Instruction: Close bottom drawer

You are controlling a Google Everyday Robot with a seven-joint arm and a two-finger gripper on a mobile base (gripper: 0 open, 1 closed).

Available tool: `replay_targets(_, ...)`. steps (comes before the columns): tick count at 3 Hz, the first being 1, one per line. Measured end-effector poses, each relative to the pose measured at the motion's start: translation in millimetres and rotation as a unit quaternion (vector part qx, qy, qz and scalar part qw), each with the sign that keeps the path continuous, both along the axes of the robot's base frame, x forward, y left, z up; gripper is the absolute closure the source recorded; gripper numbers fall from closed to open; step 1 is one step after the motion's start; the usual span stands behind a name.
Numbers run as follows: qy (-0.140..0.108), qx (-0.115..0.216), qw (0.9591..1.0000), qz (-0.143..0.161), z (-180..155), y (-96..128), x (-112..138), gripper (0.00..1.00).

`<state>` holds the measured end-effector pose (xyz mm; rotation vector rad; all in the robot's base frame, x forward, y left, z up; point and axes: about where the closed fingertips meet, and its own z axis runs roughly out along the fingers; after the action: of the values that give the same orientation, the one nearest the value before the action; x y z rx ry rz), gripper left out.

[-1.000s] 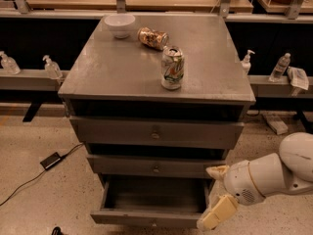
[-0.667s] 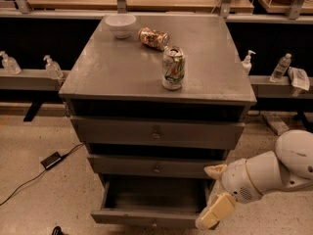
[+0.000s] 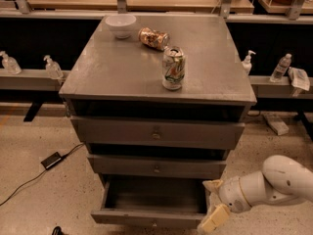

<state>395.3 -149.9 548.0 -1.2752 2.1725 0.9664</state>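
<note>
The bottom drawer [image 3: 149, 217] is the lowest and narrowest grey drawer of the cabinet. It stands pulled out, its dark inside showing, with a small knob at the front centre near the frame's lower edge. My gripper [image 3: 213, 202] is at the end of a white arm coming in from the right. It sits at the drawer's right front corner, with two cream fingers [image 3: 214, 218] spread apart and nothing between them.
Above are the middle drawer [image 3: 156, 167] and the top drawer [image 3: 156, 133]. On the cabinet top [image 3: 112, 67] stand a soda can [image 3: 173, 67], a lying crushed can [image 3: 153, 37] and a white bowl [image 3: 121, 25]. A black adapter with cable [image 3: 51, 160] lies on the floor at left.
The arm and gripper have shifted slightly. The bottom drawer stays open as before.
</note>
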Motion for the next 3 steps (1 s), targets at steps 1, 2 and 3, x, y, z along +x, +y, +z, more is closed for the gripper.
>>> replay_targets(1,-0.037,0.038,0.9982,0.026,-60.3,-6.2,-4.4,0.00)
replay_targets(2,-0.042,0.074,0.9951,0.049,-103.5,7.2,-19.3,0.00)
replay_targets(3,-0.042,0.074,0.9951,0.049,-103.5,7.2,-19.3,0.00)
